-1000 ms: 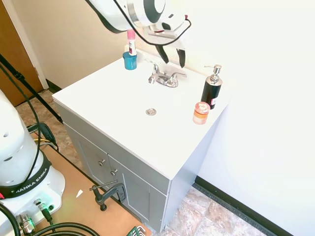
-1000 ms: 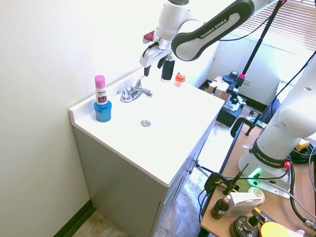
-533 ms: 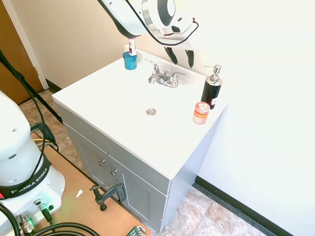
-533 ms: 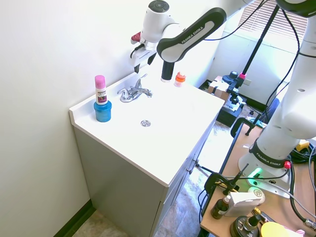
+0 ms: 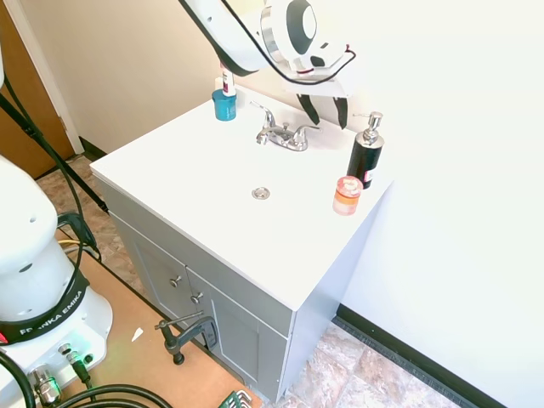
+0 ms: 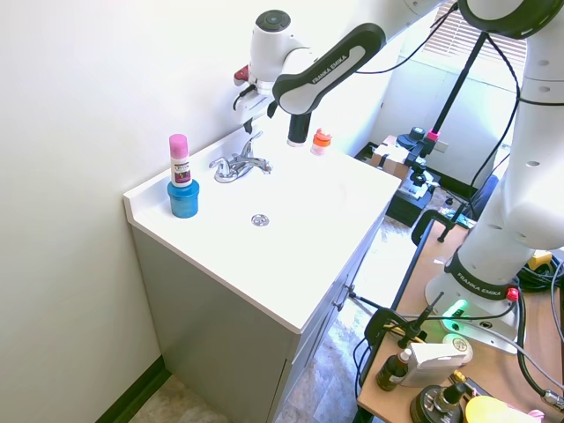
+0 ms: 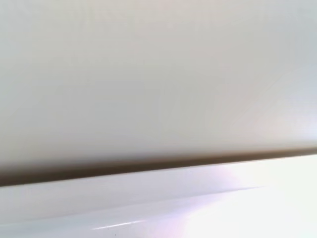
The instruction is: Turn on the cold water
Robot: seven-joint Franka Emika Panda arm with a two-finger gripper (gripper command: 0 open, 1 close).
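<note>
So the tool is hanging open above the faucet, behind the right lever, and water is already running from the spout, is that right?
Not quite. No water runs from the faucet; the first exterior view shows its spout and the basin dry. The rest holds: the tool hangs open above it, behind the right lever.

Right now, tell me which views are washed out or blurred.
First exterior view: the right wall is blown out to near white, but the small chrome faucet stays sharp. Second exterior view: evenly lit, with glare at the window blinds. Wrist view: a soft blur of pale surfaces.
</note>
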